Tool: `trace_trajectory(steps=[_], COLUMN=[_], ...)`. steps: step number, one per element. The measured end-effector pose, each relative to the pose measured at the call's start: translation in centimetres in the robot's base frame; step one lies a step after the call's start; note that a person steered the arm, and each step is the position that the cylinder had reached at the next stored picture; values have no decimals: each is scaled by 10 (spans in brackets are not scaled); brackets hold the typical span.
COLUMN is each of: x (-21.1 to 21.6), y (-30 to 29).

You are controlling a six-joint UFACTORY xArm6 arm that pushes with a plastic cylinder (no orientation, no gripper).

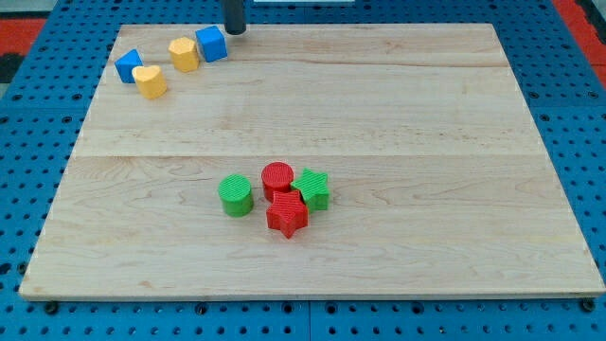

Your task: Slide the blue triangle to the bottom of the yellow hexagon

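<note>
The blue triangle [128, 65] lies near the board's top left corner, touching the yellow heart [150, 81] just below and to its right. The yellow hexagon [184, 54] sits to the triangle's right, next to a blue cube [211, 44]. My tip [234, 31] rests at the board's top edge, just right of and above the blue cube, and well to the right of the triangle.
A cluster sits at the board's lower middle: a green cylinder [236, 195], a red cylinder [278, 179], a green star [311, 188] and a red star [287, 216]. The wooden board [426, 142] lies on a blue pegboard.
</note>
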State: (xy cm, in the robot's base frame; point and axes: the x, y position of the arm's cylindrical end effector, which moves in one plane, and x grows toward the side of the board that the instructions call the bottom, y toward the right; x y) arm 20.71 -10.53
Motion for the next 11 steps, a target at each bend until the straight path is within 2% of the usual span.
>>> trace_trajectory(steps=[2, 3, 4, 5, 6, 7, 8, 9, 10, 11], x=[32, -7, -16, -14, 1, 34, 67, 87, 113, 135], y=[-13, -25, -34, -68, -138, -166, -160, -110, -102, -126])
